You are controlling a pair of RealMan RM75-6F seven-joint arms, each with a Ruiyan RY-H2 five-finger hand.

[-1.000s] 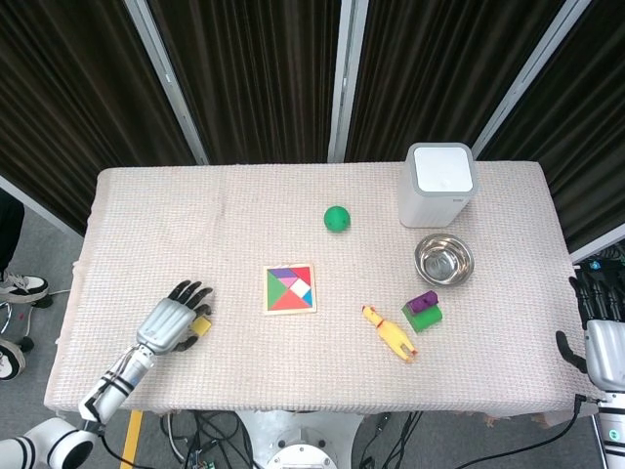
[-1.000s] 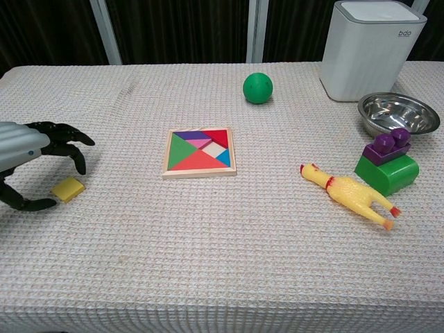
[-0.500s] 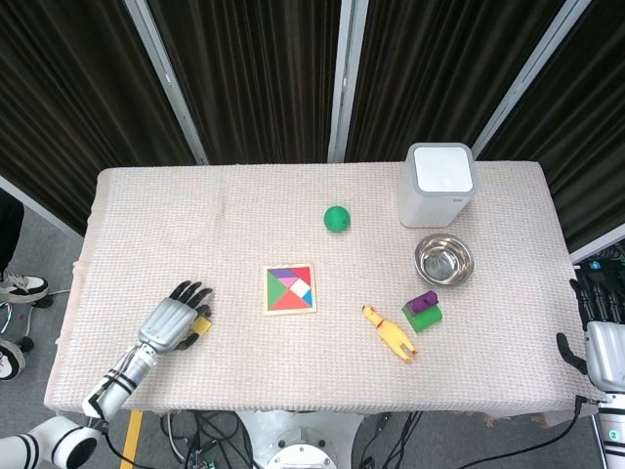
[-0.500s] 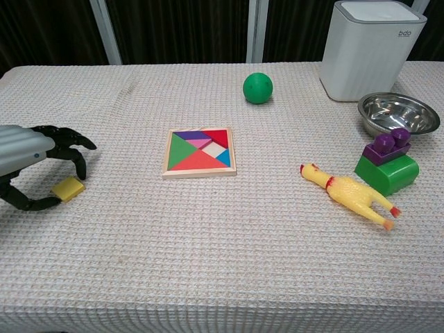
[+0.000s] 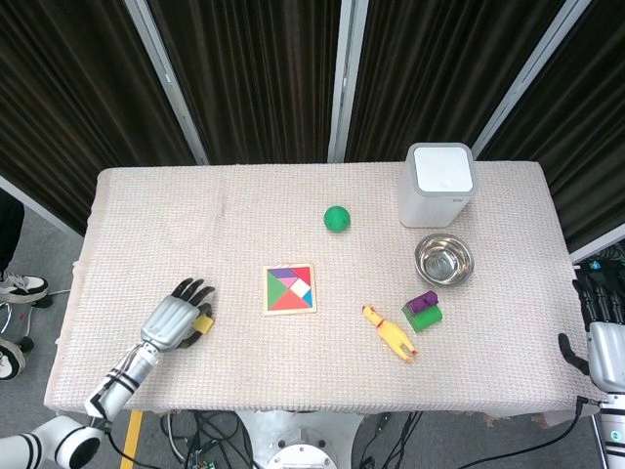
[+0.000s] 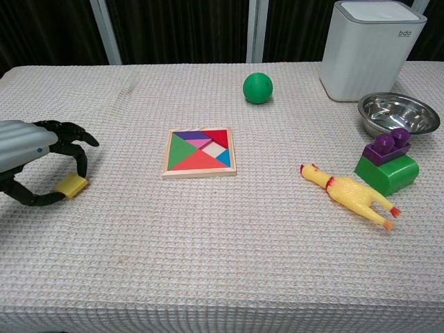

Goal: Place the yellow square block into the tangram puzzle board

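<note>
The yellow square block (image 6: 71, 185) lies at the table's front left, tilted slightly. My left hand (image 6: 31, 159) arches over it and pinches it between the thumb and a fingertip. In the head view the block (image 5: 203, 323) peeks out from under the left hand (image 5: 173, 319). The tangram puzzle board (image 6: 200, 152) sits flat near the table's middle, to the right of the block, with coloured pieces in it and a pale bare slot; the board (image 5: 290, 288) also shows from above. My right hand (image 5: 600, 327) hangs beyond the table's right edge, fingers apart, holding nothing.
A green ball (image 6: 257, 88) lies behind the board. At the right stand a white canister (image 6: 377, 48), a steel bowl (image 6: 398, 113), a green block with a purple one on top (image 6: 387, 165) and a yellow rubber chicken (image 6: 349, 194).
My left hand's thumb and fingers have closed in on the yellow block, which has tipped and shifted a little toward the board. The right hand has stayed put.
</note>
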